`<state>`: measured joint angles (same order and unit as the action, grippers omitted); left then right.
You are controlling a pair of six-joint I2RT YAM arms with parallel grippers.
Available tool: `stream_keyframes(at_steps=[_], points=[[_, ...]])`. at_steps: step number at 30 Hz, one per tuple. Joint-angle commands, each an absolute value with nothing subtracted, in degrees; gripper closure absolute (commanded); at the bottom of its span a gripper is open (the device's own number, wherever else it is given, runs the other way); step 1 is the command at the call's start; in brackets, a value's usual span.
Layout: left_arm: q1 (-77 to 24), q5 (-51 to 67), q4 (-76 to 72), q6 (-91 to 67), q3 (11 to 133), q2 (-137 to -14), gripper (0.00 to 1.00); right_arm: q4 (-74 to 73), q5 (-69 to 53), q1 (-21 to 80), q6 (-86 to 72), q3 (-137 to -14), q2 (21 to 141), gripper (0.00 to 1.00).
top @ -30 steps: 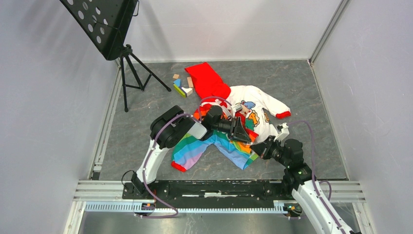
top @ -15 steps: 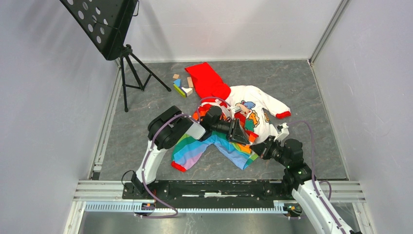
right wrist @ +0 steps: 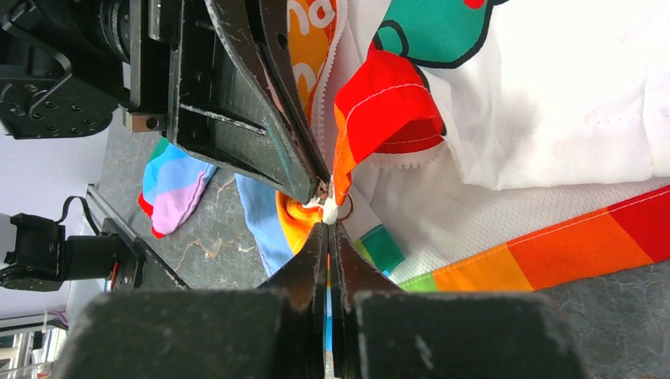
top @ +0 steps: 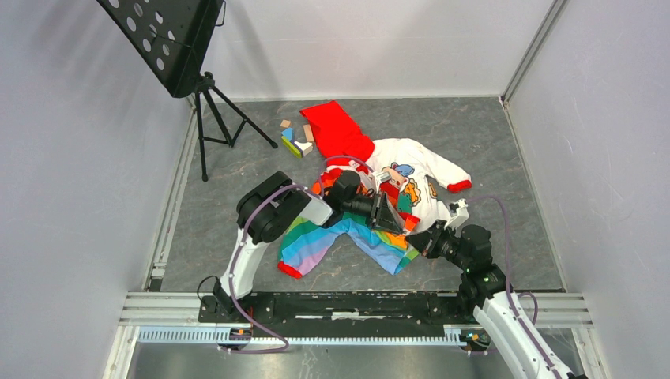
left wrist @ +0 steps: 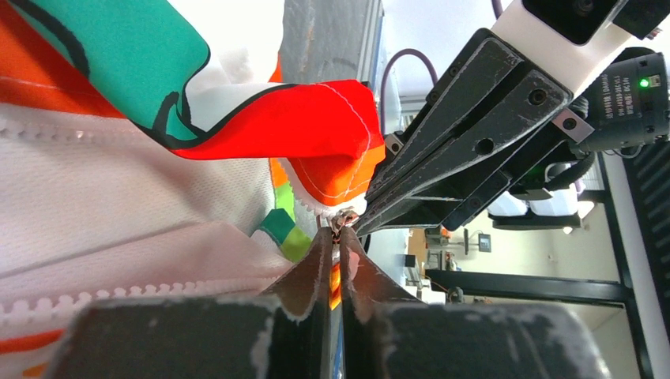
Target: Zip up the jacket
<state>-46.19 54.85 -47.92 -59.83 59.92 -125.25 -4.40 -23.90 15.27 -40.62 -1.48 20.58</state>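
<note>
top external: jacket (top: 427, 178) lying spread open on the table (top: 490, 142) | left wrist: left gripper (left wrist: 335, 233) pinching the zipper pull (left wrist: 341, 219); drawing it straight along the teeth (left wrist: 118, 296) looks best | right wrist: right gripper (right wrist: 326, 229) clamping the zipper's bottom end (right wrist: 331, 210), anchoring it taut.

The grey table (top: 490, 142) is being occupied by the jacket (top: 419, 170), with coloured blocks (top: 294, 139) and a tripod (top: 212, 126) farther back.

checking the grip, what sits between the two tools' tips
The white zipper end of the rainbow-striped fabric jacket, where left tool and right tool meet; right wrist view.
</note>
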Motion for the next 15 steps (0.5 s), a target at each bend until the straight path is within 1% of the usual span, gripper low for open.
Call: stream_keyframes(at_steps=[1,2,10,15], points=[[-46.5,51.9,-38.9,-50.5,61.0,-120.2,0.95,-5.5,-23.5,15.3,-39.7,8.6,20.7,1.00],[-46.5,50.6,-36.8,-48.7,61.1,-119.5,0.97,-5.5,-23.4,15.3,-39.7,8.5,20.6,1.00],[-46.0,45.7,-33.0,-44.9,59.6,-116.2,0.98,-5.8,-22.9,15.3,-41.2,9.2,20.6,1.00],[-45.9,42.5,-24.5,-38.5,59.9,-114.2,0.98,-7.5,-21.1,15.3,-42.6,9.4,19.2,1.00]])
